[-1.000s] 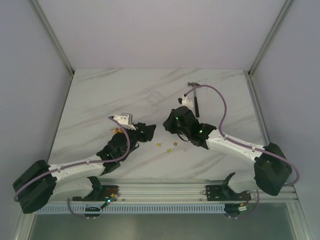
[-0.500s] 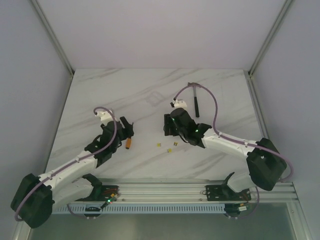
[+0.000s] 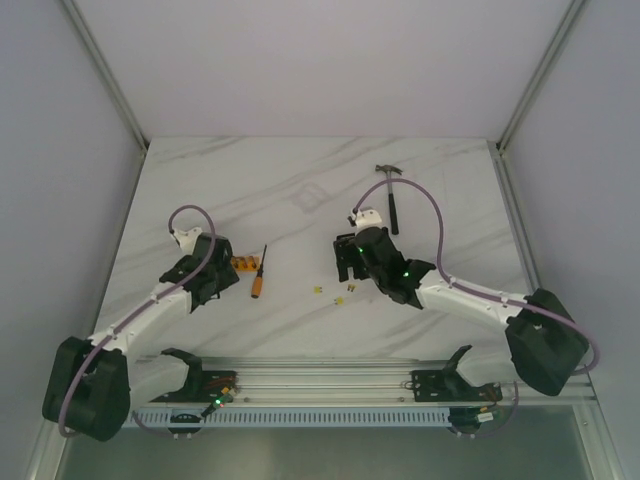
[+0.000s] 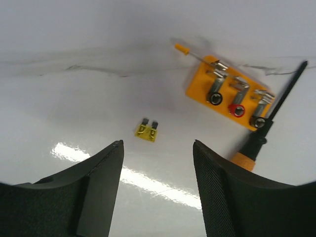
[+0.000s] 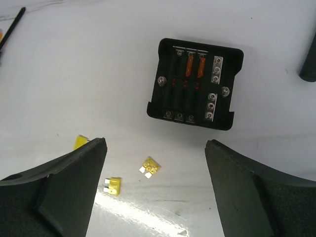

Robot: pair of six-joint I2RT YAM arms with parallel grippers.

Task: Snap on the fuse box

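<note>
The fuse box (image 5: pixel 195 84) is a black square box lying flat on the white table, with no lid on it and two orange fuses in its slots. My right gripper (image 5: pixel 155 144) hovers open just short of it, holding nothing. Seen from above, the right gripper (image 3: pixel 347 262) covers most of the box. A faint clear square, the lid (image 3: pixel 308 197), lies farther back on the table. My left gripper (image 4: pixel 158 144) is open and empty over a loose yellow fuse (image 4: pixel 147 130); the top view shows this left gripper (image 3: pixel 220 277) at the left.
A flat orange terminal block (image 4: pixel 229 92) and an orange-handled screwdriver (image 3: pixel 258 275) lie just right of the left gripper. Loose yellow fuses (image 5: pixel 150 167) are scattered near the box. A hammer (image 3: pixel 392 198) lies behind the right arm.
The left arm has swung left, away from the middle, uncovering the orange block and screwdriver. The right gripper's jaws have spread wide; its arm has shifted only slightly.
</note>
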